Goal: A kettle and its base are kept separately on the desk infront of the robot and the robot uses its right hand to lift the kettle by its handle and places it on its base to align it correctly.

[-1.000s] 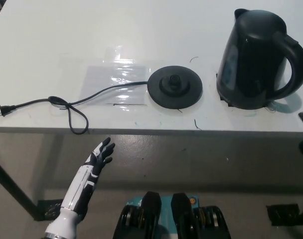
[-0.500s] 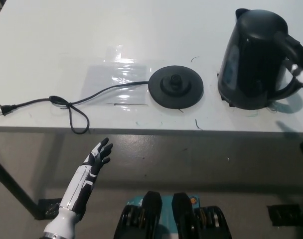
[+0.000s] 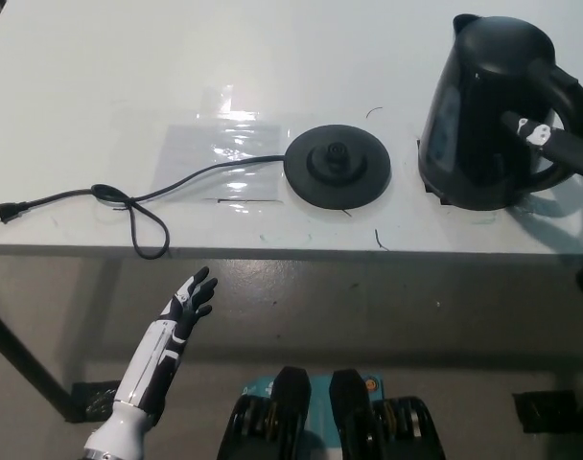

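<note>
The black kettle point(image 3: 483, 115) stands upright at the right of the white desk point(image 3: 128, 77), its handle point(image 3: 571, 105) turned to the right edge. Its round black base point(image 3: 337, 167) lies at the desk's middle, apart from the kettle. My black right hand point(image 3: 558, 145) comes in from the right edge. Its thumb lies across the near side of the handle, its fingers show at the edge above the handle, and they are apart, not closed on it. My white left hand point(image 3: 186, 307) rests open below the desk's front edge at the lower left.
The base's black cord point(image 3: 138, 203) runs left across the desk, loops near the front edge and ends in a plug point(image 3: 2, 213). A clear plastic sheet point(image 3: 220, 153) is taped down left of the base.
My right hand has moved in from the right edge to the kettle's handle, its thumb now lying across it. The kettle, base and left hand stay put.
</note>
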Available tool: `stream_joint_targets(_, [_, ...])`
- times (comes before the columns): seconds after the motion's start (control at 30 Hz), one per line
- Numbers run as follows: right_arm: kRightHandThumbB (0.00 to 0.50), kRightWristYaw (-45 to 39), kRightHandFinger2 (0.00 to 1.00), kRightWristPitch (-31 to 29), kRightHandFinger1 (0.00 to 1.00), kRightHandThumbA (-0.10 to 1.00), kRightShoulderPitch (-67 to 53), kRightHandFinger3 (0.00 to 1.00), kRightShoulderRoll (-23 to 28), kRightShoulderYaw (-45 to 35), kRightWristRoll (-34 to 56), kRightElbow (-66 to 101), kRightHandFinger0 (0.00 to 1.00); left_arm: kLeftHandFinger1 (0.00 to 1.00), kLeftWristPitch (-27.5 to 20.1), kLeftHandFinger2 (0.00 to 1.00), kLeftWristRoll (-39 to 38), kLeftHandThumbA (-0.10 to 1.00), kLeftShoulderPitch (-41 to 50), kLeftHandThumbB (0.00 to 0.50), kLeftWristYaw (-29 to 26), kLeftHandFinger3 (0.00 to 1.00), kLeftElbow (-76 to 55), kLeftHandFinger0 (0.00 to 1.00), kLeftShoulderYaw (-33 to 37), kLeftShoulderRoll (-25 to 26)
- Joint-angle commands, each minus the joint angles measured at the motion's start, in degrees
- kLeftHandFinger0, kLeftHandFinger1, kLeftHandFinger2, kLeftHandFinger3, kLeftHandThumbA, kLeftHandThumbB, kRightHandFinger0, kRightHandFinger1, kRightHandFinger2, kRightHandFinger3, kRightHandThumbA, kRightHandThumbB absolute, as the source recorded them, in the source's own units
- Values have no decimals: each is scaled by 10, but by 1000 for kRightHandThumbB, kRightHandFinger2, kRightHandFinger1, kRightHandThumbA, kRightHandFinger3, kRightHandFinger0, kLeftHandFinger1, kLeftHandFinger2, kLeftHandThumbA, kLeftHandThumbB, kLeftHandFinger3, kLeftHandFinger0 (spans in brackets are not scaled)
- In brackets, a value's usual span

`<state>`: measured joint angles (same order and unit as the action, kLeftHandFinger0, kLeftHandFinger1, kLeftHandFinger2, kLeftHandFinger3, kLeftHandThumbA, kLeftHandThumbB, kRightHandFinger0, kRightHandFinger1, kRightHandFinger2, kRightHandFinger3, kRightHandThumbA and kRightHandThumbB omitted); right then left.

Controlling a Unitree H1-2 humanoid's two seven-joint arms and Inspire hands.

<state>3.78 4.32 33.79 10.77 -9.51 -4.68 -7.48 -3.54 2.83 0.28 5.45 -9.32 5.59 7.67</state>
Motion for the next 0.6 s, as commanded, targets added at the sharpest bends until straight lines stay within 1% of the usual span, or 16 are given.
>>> stream_joint_targets(0.0, [379,-2,1000,-10,1000,1000,36,1000,10,-3,17,-27,1000,1000,-15,1000,0,1000,-3,149,2,1000,-10,1000,-9,7])
stream_joint_targets(0.03, [389,-1,1000,-10,1000,1000,37,1000,11,-2,16,-30,1000,1000,-16,1000,0,1000,-3,141,1,1000,-10,1000,-10,7])
stream_joint_targets(0.07, [388,1,1000,-10,1000,1000,36,1000,13,-2,12,-31,1000,1000,-17,1000,1,1000,-4,140,0,1000,-10,1000,-10,7])
stream_joint_targets(0.13, [393,5,1000,-16,1000,1000,38,1000,16,-3,9,-35,1000,1000,-13,1000,-1,1000,-6,152,2,1000,-12,1000,-12,9])
stream_joint_targets(0.17, [414,6,1000,-13,1000,1000,37,1000,17,-3,8,-31,1000,1000,-14,1000,-1,1000,-6,151,2,1000,-12,1000,-12,9])
stream_joint_targets(0.23, [424,8,1000,-6,1000,1000,36,1000,20,-3,4,-25,1000,1000,-19,1000,-2,1000,-8,148,3,1000,-7,1000,-12,9])
stream_joint_targets(0.3, [398,8,1000,-4,1000,1000,35,1000,21,-4,6,-19,1000,1000,-21,1000,0,1000,-7,151,2,1000,-6,1000,-12,9])
stream_joint_targets(0.33, [394,8,1000,-3,1000,1000,35,1000,21,-6,7,-17,1000,1000,-18,1000,0,1000,-6,162,4,1000,-7,1000,-11,9])
stream_joint_targets(0.37, [382,8,1000,-4,1000,1000,34,1000,21,-6,8,-15,1000,1000,-16,1000,0,1000,-6,162,3,1000,-9,1000,-11,9])
stream_joint_targets(0.43, [377,11,1000,-4,1000,1000,36,1000,21,-8,8,-13,1000,1000,-15,1000,-1,1000,-7,151,3,1000,-11,1000,-11,8])
stream_joint_targets(0.5, [383,11,1000,-7,1000,1000,38,1000,20,-11,13,-14,1000,1000,-11,1000,3,1000,-7,166,2,1000,-13,1000,-10,8])
stream_joint_targets(0.57, [381,12,1000,-8,1000,1000,38,1000,18,-12,14,-14,1000,1000,-14,1000,2,1000,-7,159,3,1000,-12,1000,-10,9])
